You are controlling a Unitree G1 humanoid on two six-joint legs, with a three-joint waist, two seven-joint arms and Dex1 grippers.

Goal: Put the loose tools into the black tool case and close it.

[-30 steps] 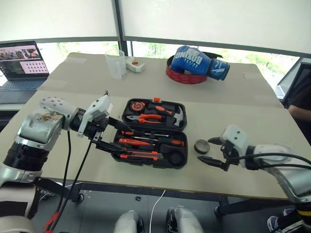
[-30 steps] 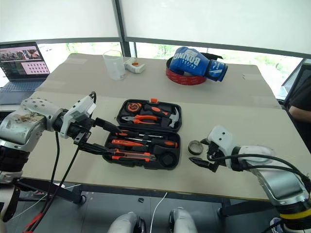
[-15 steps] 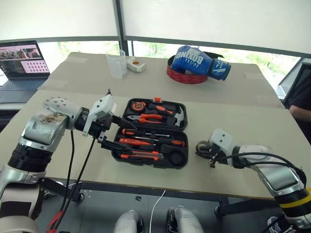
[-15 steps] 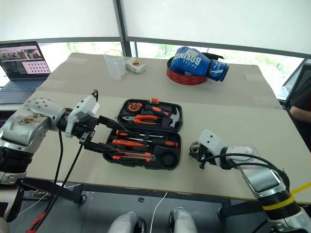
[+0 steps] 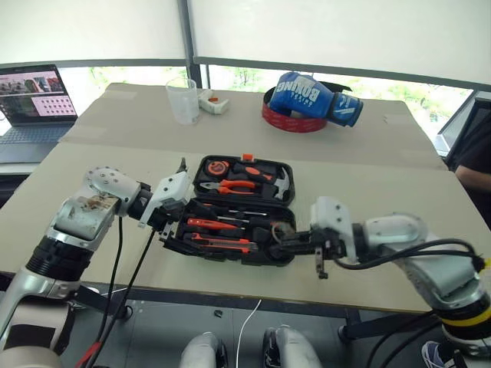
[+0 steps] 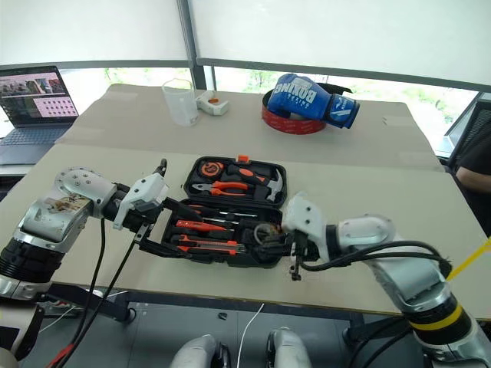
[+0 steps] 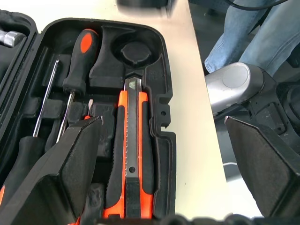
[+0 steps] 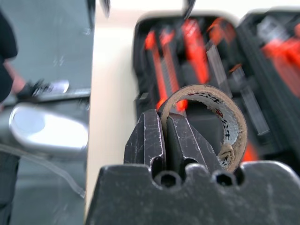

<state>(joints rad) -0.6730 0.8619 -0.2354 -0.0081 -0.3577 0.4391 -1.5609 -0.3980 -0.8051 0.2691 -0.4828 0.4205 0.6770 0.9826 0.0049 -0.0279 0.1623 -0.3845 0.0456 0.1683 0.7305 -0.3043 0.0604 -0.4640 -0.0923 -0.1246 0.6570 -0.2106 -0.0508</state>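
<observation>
Lower centre of frame — our right gripper (image 6: 270,238), pinched shut on the small tape roll (image 8: 206,117), hangs over the black tool case (image 6: 230,211) — its round slot (image 7: 133,52) just below; the left gripper (image 5: 178,224) stands open.

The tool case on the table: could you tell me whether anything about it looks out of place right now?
One thing: the round slot in the black tool case is empty. Its tape roll is pinched by the wall in the right gripper, above the case's near right corner. The utility knife and screwdrivers sit in their slots. Nothing looks spilled or damaged.
</observation>
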